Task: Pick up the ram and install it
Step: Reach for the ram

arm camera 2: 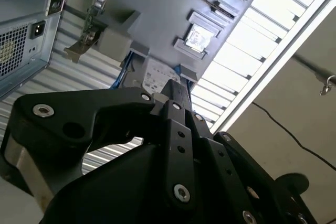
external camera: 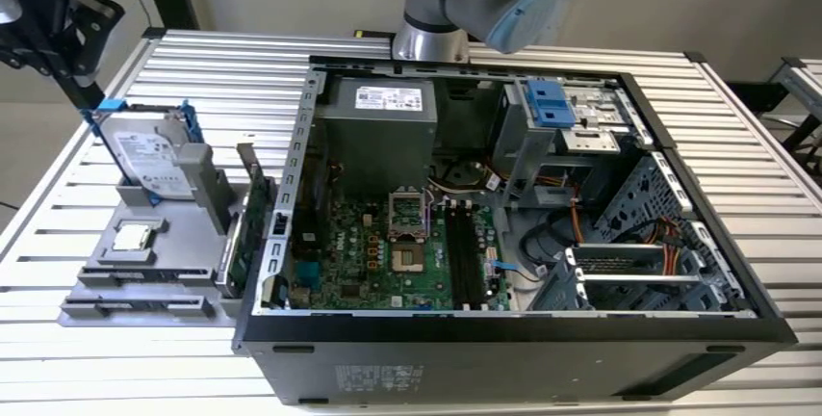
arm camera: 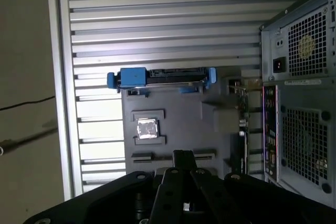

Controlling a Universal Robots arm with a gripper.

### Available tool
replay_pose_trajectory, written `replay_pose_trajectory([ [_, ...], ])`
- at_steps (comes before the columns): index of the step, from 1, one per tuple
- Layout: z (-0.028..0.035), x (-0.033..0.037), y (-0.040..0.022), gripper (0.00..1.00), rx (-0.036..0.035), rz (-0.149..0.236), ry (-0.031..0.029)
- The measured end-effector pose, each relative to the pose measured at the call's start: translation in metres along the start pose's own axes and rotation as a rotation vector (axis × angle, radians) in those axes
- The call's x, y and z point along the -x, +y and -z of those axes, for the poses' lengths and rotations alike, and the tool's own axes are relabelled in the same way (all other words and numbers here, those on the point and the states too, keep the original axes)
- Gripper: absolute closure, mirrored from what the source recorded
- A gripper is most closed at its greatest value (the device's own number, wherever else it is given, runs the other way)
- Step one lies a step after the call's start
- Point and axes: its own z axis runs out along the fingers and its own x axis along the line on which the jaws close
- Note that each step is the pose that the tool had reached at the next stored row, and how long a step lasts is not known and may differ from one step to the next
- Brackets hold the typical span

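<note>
My gripper (external camera: 88, 89) hangs high at the exterior view's left, above a grey parts holder (external camera: 141, 286) beside the open computer case (external camera: 514, 329). In both wrist views the fingers (arm camera: 181, 157) meet at a narrow tip with nothing seen between them. A thin dark strip that looks like the ram (arm camera: 206, 156) lies edge-up in a slot of the holder (arm camera: 184, 119), showing on either side of my fingertips (arm camera 2: 176, 83). The motherboard's long dark memory slots (external camera: 463, 254) run beside the processor socket (external camera: 408, 212).
A silver hard drive in a blue frame (external camera: 141, 151) stands at the holder's far end. A small square chip (external camera: 133, 237) rests on the holder, and a green card (external camera: 254, 206) stands against the case wall. The slatted table (external camera: 52, 243) ends just left of the holder.
</note>
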Motion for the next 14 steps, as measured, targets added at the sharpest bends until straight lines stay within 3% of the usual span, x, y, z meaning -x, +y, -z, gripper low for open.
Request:
replay_pose_trajectory([
  [14, 0.0010, 0.0010, -0.0202, 1.00, 0.0000, 0.000, 0.0001],
])
